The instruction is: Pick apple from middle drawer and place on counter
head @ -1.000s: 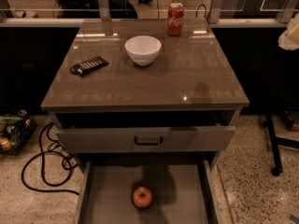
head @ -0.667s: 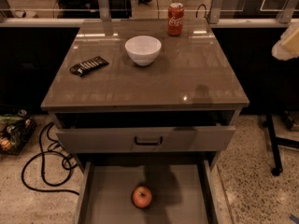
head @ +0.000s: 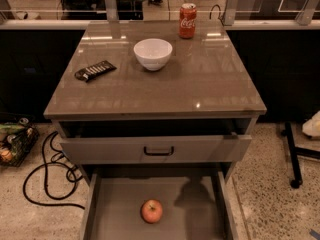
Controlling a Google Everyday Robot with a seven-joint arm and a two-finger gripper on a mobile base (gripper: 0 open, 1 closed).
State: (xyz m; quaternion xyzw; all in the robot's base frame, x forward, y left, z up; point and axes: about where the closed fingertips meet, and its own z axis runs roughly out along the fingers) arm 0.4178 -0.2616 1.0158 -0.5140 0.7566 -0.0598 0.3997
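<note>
Since a second ago the pale gripper [head: 313,125] has dropped down the right edge, from level with the can, but is still well above counter height. Everything else lies as it did.

The counter [head: 215,84] carries a white bowl [head: 153,53], a red can [head: 187,20] at the back and a dark flat bar [head: 95,70] to the left, with bare top at the front and right. Under it the top drawer [head: 100,149] is slightly open, and below that the middle drawer [head: 120,209] is pulled well out. The apple [head: 152,211] sits on its floor near the middle, apart from both walls.

Only a sliver of the gripper shows, well apart from the apple, and whether it is wide or narrow I cannot tell.

I judge this the approach, with nothing grasped yet. Next the gripper needs to swing left over the drawer, clear the top drawer's front, come down over the apple and close around it.
</note>
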